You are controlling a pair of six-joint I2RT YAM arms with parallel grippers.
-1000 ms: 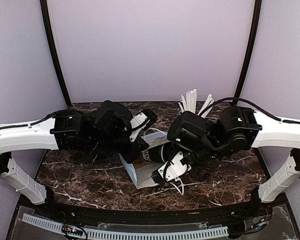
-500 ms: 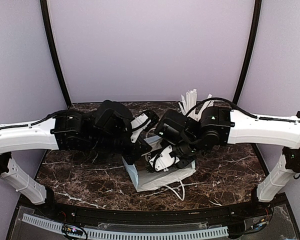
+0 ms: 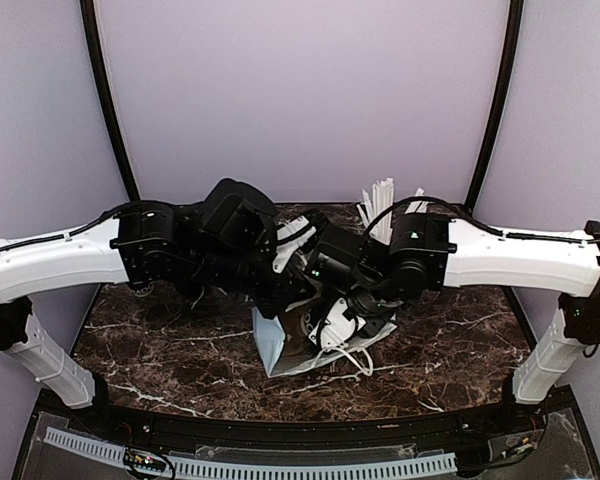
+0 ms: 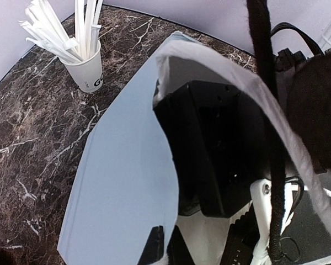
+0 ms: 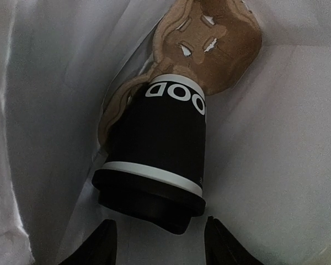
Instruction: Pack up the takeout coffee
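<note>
The coffee cup lies on its side deep inside the white bag. Its sides are black, with white letters near the bottom and a thin white ring just under the round black lid. The lid points toward the mouth of the bag. The bottom of the cup rests against a brown cardboard piece at the far end of the bag.

The right gripper is inside the bag too. Its two fingers are spread wide, not yet around the lid. They are very near the lid but are not squeezing it.

The left gripper has its jaws pressed together on the edge of the bag and holds the mouth of the bag up and open. From above, the bag lies on the dark stone table between the two arms, and the right arm reaches into it.

A white cup full of white sticks stands upright on the table, apart from the bag, near the back edge.
</note>
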